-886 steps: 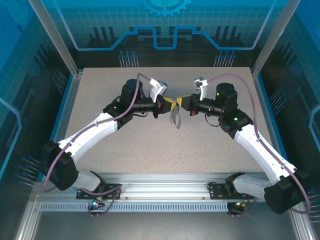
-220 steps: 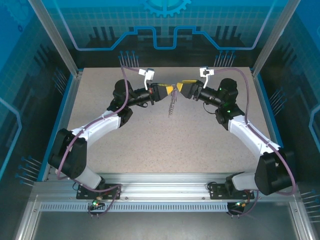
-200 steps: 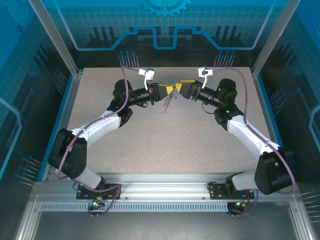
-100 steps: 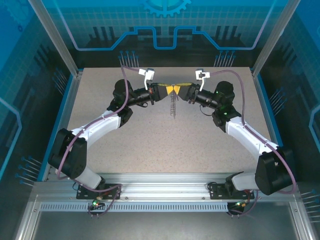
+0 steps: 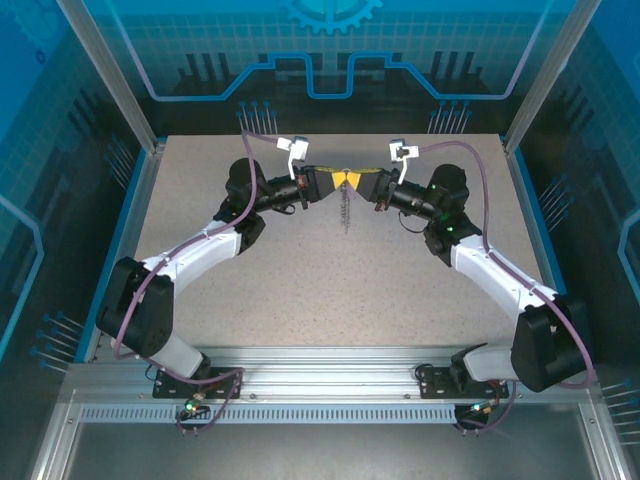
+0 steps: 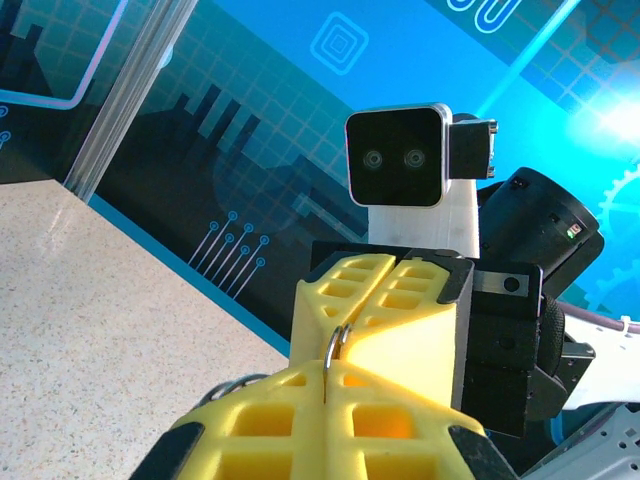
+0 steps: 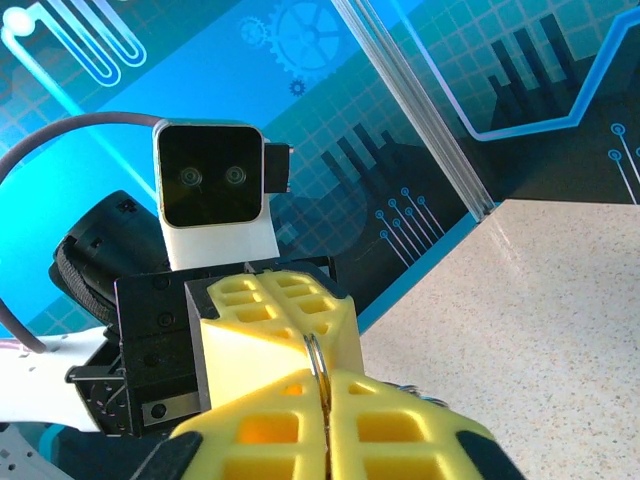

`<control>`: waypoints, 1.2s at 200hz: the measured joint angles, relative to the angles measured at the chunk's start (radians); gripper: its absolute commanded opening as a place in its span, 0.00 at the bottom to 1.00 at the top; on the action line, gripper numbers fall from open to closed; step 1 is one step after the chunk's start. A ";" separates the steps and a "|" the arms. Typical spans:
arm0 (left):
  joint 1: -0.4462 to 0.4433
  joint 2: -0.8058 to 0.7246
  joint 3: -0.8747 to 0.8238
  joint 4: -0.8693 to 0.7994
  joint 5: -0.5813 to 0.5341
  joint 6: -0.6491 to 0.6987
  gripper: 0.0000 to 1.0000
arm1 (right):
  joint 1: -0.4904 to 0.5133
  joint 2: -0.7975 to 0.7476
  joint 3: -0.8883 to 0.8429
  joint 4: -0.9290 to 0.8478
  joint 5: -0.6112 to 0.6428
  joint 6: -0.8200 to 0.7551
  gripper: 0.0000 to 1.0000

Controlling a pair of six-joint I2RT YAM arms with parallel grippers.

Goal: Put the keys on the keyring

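Keyring (image 6: 331,350) between left hand (image 5: 338,178), right hand (image 5: 355,178) (chain (image 5: 345,212) dangling)

I see my right gripper (image 7: 325,385) pinching the keyring (image 7: 316,358) by its thin loop. The left gripper (image 7: 285,315), fingers together, meets it tip to tip.

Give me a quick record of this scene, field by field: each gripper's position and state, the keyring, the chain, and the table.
left gripper: raised above the table, fingers shut, meeting the right gripper tip to tip
right gripper: same height, fingers shut, facing the left gripper
keyring: thin metal loop caught in the finger seams of both grippers where the tips meet
chain: hangs down below the meeting point
table: speckled beige surface, far half under the grippers
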 measured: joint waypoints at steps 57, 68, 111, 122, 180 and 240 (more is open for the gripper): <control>0.000 -0.002 0.000 -0.005 -0.003 0.000 0.04 | 0.000 0.000 0.000 0.001 0.000 0.003 0.00; 0.000 -0.010 0.000 -0.023 -0.006 0.005 0.16 | 0.000 0.000 0.000 -0.004 -0.001 0.001 0.00; 0.020 -0.061 0.030 -0.138 -0.010 0.057 0.51 | -0.018 0.008 0.031 -0.062 -0.019 -0.029 0.00; 0.036 -0.074 0.051 -0.167 -0.007 0.075 0.56 | -0.030 0.019 0.050 -0.080 -0.032 -0.039 0.00; 0.110 -0.077 0.233 -0.403 0.040 0.192 0.63 | -0.086 0.124 0.185 -0.211 -0.137 -0.124 0.00; 0.144 0.053 0.474 -0.696 0.148 0.353 0.60 | -0.115 0.244 0.335 -0.362 -0.291 -0.217 0.00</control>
